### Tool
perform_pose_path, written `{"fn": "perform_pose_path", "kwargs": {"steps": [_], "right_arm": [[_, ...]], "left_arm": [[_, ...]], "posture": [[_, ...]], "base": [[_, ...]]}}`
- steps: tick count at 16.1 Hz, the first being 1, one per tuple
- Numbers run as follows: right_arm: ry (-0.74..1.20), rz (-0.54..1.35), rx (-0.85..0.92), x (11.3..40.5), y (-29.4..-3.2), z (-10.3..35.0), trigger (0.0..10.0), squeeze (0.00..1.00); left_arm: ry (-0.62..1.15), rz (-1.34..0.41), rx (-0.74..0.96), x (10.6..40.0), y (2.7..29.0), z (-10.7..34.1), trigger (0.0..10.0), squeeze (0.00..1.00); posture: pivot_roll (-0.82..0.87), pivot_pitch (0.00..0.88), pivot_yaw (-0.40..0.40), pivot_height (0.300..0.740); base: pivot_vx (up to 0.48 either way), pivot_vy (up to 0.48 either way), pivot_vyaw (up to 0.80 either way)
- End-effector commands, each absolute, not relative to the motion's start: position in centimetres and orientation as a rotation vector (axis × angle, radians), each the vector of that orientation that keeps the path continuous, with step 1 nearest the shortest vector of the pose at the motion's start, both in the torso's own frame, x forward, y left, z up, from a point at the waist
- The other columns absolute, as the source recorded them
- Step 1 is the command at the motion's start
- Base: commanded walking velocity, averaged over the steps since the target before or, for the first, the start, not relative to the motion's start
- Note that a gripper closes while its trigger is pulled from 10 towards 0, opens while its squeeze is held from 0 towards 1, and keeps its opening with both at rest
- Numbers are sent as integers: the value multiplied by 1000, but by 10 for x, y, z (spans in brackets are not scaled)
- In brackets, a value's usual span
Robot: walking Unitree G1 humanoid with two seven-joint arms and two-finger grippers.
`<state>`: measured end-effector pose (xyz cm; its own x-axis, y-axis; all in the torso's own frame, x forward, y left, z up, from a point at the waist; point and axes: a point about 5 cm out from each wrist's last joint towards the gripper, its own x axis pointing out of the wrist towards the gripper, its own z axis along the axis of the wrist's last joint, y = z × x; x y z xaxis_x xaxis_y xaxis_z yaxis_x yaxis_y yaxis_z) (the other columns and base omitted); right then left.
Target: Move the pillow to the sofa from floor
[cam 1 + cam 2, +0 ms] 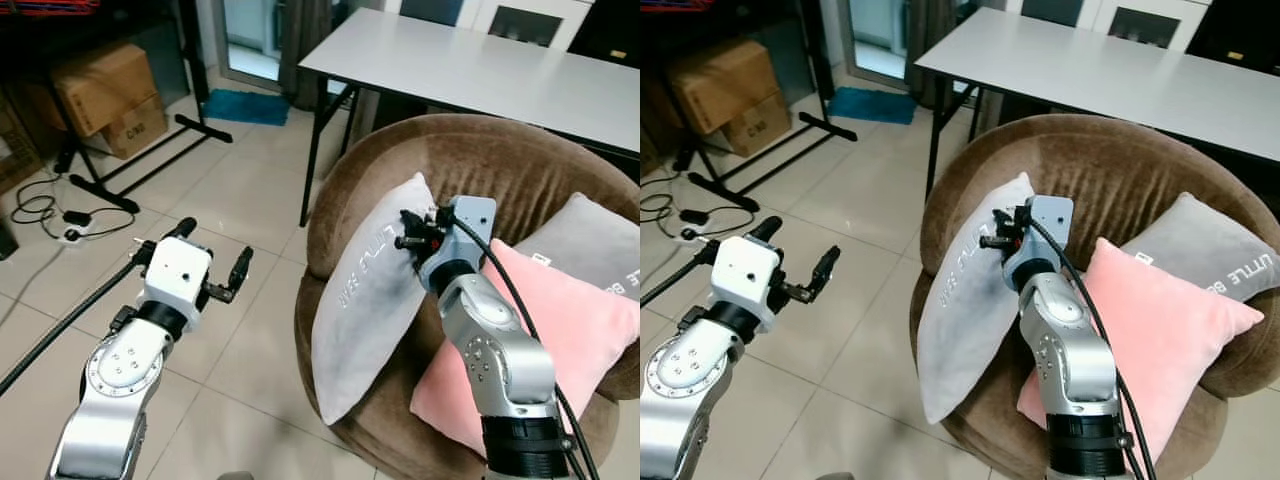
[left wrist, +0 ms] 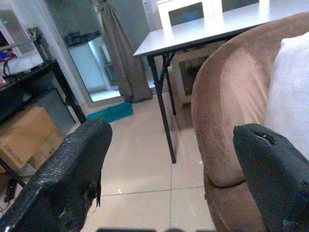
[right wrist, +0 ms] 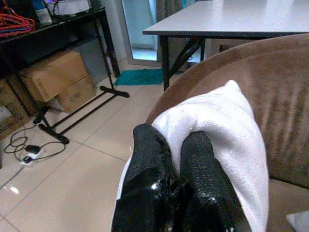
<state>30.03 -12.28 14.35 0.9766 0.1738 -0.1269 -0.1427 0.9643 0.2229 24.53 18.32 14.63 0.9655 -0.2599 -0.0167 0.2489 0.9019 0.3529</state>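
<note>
A pale grey pillow (image 1: pixel 370 300) with printed lettering leans upright against the left inner wall of the round brown sofa (image 1: pixel 500 160). Its lower end is at the seat's front edge. My right gripper (image 1: pixel 408 232) is at the pillow's upper corner. In the right wrist view the two black fingers (image 3: pixel 149 150) are pressed together, with the pillow's fabric (image 3: pixel 217 116) bunched between and around them. Over the tiled floor to the left of the sofa, my left gripper (image 1: pixel 212 250) is held open and holds nothing. Its fingers (image 2: pixel 72 164) frame the sofa's outer side.
A pink pillow (image 1: pixel 540 340) and a grey pillow (image 1: pixel 590 245) lie on the sofa seat to the right. A white table (image 1: pixel 480 70) stands behind the sofa. Cardboard boxes (image 1: pixel 105 95), a black stand (image 1: pixel 130 170) and floor cables (image 1: pixel 50 215) are at the far left.
</note>
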Motion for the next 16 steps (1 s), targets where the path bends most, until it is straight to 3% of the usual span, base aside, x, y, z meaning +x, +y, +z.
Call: {"fn": "perform_pose_path", "kwargs": {"steps": [1,9,13,16], "right_arm": [[81,178,215,304,-123,155,10000,0],[4,247,232,351,-118,169,10000,0],[81,179,119,382,-148,148,10000,0],[148,148,1,389,-167,140,10000,0]], "left_arm": [[-18,-288,374,247,181,145,10000,176],[42,-567,404,251,170,145,10000,180],[67,-642,400,246,167,143,10000,180],[61,-628,400,245,169,143,10000,180]], "posture": [[27,0,-53,740],[31,0,-42,740],[57,0,-81,740],[81,0,-110,740]], "base": [[0,0,0],[0,0,0],[0,0,0],[0,0,0]]}}
